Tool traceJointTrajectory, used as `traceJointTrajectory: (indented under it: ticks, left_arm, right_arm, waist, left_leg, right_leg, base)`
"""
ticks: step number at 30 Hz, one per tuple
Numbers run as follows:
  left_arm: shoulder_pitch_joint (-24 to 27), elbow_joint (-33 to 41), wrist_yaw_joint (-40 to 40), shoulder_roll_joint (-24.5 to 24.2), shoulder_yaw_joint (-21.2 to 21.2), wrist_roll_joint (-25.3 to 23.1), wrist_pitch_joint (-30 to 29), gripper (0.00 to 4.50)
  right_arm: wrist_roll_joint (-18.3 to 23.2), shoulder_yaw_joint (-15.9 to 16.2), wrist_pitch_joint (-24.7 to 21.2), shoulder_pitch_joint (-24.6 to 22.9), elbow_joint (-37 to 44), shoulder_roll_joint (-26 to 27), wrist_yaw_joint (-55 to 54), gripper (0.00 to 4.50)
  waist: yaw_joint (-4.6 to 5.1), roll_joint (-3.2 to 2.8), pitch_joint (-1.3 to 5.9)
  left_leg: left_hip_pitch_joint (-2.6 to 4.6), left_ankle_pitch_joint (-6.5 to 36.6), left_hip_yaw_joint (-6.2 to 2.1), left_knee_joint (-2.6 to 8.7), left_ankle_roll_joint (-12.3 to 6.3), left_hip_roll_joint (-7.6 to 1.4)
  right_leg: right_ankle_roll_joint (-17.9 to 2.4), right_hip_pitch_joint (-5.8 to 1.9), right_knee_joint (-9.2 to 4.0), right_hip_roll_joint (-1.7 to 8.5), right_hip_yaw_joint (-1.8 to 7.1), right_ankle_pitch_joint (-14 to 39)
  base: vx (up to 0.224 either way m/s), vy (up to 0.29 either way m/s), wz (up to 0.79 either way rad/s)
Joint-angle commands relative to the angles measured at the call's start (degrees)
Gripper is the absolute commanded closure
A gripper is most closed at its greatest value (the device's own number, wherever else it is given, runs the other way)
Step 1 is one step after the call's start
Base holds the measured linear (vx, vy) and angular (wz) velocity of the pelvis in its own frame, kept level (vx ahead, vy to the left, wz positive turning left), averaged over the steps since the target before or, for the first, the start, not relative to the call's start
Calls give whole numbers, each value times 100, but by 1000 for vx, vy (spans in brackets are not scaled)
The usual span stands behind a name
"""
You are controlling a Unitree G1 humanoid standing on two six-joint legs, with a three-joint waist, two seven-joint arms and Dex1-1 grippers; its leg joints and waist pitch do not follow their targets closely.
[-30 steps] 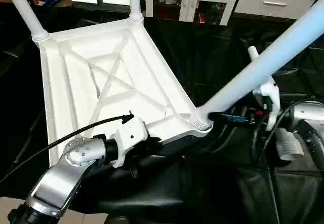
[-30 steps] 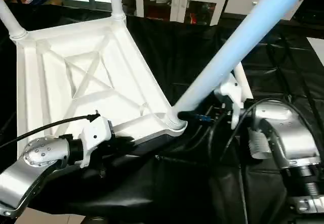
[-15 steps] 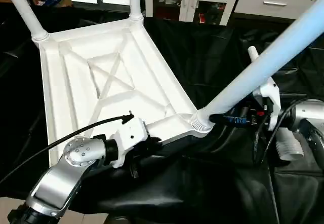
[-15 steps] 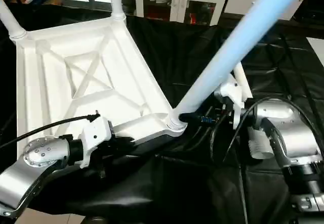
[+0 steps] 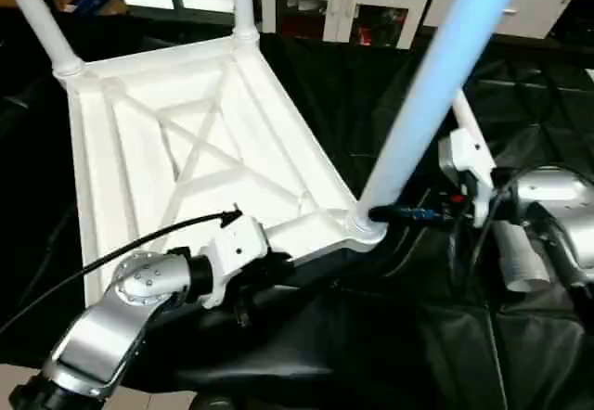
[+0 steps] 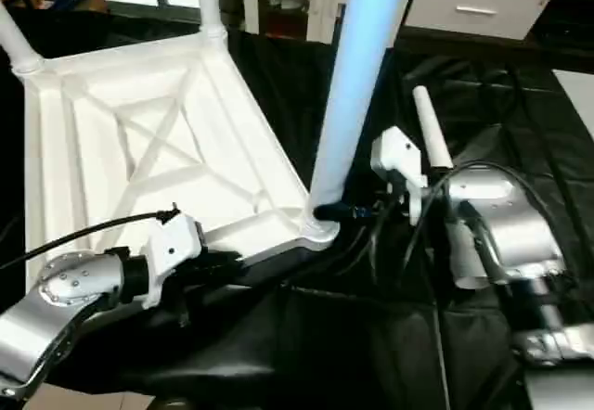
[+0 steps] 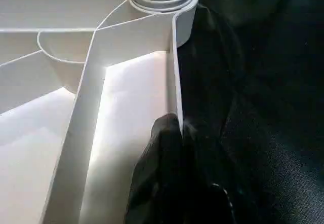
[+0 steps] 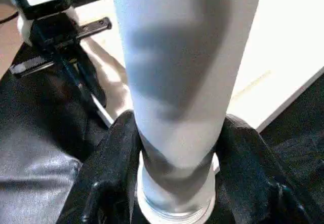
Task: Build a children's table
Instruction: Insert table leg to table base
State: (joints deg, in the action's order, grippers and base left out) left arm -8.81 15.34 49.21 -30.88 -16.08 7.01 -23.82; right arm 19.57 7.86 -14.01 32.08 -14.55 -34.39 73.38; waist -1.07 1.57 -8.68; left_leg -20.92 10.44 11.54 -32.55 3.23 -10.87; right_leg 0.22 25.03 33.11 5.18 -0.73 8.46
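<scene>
The tabletop point(image 5: 186, 160) lies underside up on the draped work table point(image 5: 371, 85), toward the left of the scene. Two legs point(image 5: 37, 16) stand in its far corner sockets, one at the far left, one further right. A third leg point(image 5: 422, 104) rises from the near right socket point(image 5: 364, 227). The right gripper point(image 8: 174, 158) sits just right of that socket, a finger on either side of the leg's base. The left gripper point(image 7: 172, 148) is at the tabletop's near edge, left of that socket, apparently pinching the rim. Another tube point(image 6: 429, 136) lies further right, behind the right arm.
</scene>
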Motion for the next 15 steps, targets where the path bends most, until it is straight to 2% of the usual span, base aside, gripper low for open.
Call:
traceJointTrajectory:
  ticks: [1,4,5,8,12,15]
  left_arm:
    - [145,20,251,72,-486,72,-70,450]
    - [151,42,243,74,-487,76,-89,450]
    - [157,50,240,72,-484,77,-93,450]
    - [184,74,234,55,-465,81,-99,450]
    - [176,54,238,58,-457,76,-88,450]
    - [156,39,233,75,-451,69,-89,450]
  right_arm:
    - [-275,301,-12,50,-319,227,-284,265]
    - [-382,284,87,99,-566,268,-337,265]
    - [-403,276,113,88,-617,259,-331,265]
    - [-460,169,208,43,-767,241,-448,265]
    - [-628,-13,310,65,-1073,261,-927,266]
    - [-617,-182,205,78,-1270,298,-1232,266]
  waist:
    - [2,51,290]
    - [51,37,276]
    - [62,52,269]
    - [68,22,273]
    - [80,23,270]
    - [103,33,263]
  left_leg:
    - [41,1288,-53,377,-499,-179]
    - [41,1484,-72,393,-404,-181]
    - [39,1536,-80,400,-379,-184]
    - [46,1588,-83,409,-333,-189]
    - [36,1650,-84,420,-319,-187]
    - [32,1806,-94,433,-246,-179]
  right_leg:
    - [-1387,-246,-348,155,124,1704]
    - [-1273,-223,-388,171,122,2127]
    - [-1225,-221,-394,170,125,2220]
    - [-1216,-209,-396,164,126,2174]
    - [-1239,-208,-398,161,126,2115]
    - [-1164,-199,-423,164,124,2329]
  base:
    - [0,0,0]
    - [0,0,0]
    - [0,0,0]
    - [0,0,0]
    - [0,0,0]
    - [0,0,0]
